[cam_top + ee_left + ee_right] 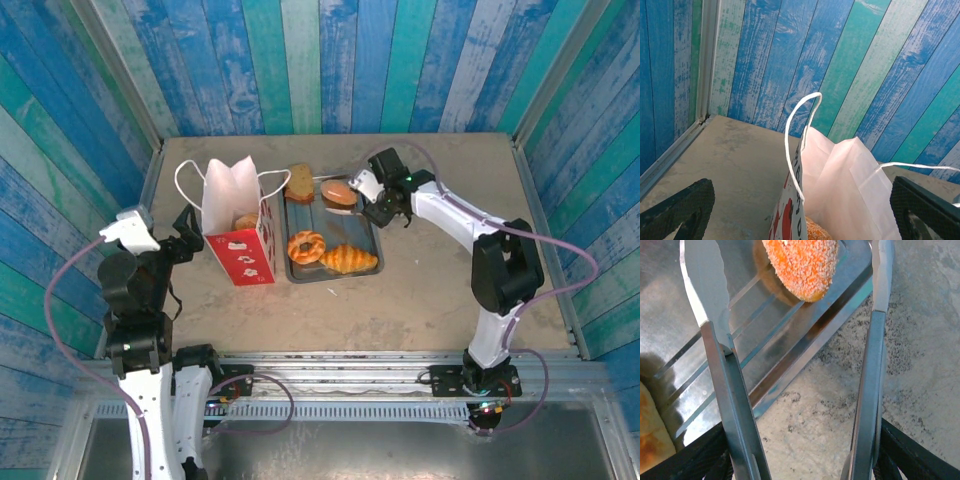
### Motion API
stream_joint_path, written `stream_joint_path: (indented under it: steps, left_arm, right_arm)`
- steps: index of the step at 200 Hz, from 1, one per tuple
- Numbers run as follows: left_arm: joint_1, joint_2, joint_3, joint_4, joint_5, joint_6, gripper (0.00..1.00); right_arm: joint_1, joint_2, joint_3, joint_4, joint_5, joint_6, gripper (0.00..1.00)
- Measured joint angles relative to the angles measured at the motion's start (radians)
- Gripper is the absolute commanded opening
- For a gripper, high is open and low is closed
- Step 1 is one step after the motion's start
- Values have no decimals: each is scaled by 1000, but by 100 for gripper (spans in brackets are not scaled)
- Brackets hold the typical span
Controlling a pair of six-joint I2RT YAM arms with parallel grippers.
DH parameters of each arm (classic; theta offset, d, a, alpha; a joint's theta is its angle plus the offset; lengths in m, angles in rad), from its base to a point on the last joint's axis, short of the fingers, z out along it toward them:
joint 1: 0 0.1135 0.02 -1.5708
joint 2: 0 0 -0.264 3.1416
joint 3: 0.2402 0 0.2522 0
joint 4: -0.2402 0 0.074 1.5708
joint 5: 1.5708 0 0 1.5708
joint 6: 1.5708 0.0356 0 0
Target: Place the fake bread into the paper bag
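The paper bag (240,250) stands upright left of the grey tray (366,236), with one orange bread (247,220) inside it. A ring donut (305,246) and a croissant (348,260) lie on the tray, a round bun (340,193) is at its far end, and a brown slice (299,183) lies to the left of the bun. My right gripper (383,205) grips metal tongs (715,340), whose spread tips flank the sesame bun (802,265) without touching it. My left gripper (188,235) is open beside the bag's (850,190) left side; the bread (815,231) shows inside.
Blue striped plank walls close in the table on the far side, left and right. The tray's rim (805,355) runs diagonally under the tongs, with bare table to its right. Another golden pastry (647,430) shows at the left edge.
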Motion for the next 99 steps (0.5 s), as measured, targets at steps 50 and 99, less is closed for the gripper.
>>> stream_joint_path:
  steps: [50,99]
  left_arm:
    - [0,1,0,0,-13,3,94]
    - [0,3,-1,2,-18,3,94]
  right_arm:
    - [0,60,40,10,-3,1,68]
    - [0,99,64,16,-7,5,65]
